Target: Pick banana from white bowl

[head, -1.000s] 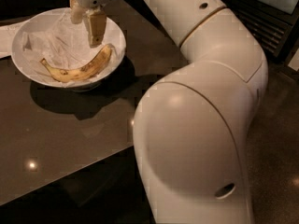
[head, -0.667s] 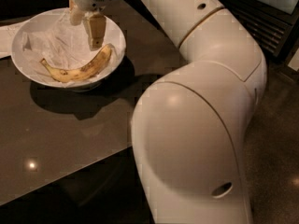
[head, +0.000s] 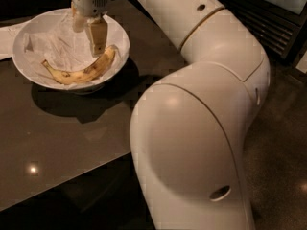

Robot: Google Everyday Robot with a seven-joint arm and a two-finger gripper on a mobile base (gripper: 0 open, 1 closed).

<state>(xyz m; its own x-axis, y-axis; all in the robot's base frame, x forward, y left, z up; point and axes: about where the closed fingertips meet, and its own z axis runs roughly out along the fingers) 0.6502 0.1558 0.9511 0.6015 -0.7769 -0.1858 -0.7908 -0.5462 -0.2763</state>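
Note:
The banana [head: 81,71], yellow with brown speckles, lies curved along the near inner side of the white bowl [head: 23,56], which is lined with crinkled white paper. My gripper [head: 88,40] hangs over the bowl just above the banana's right half. Its fingers are apart and hold nothing. The tan finger [head: 98,35] points down, its tip close to the banana's right end. The other finger is paler and partly hidden on the left.
The bowl stands on a dark glossy table [head: 62,138]. A flat white sheet [head: 5,38] lies at the left edge behind the bowl. My large white arm [head: 201,128] fills the right and the foreground. A dark floor lies to the right.
The gripper has come down slightly toward the banana. The banana and the bowl have not moved.

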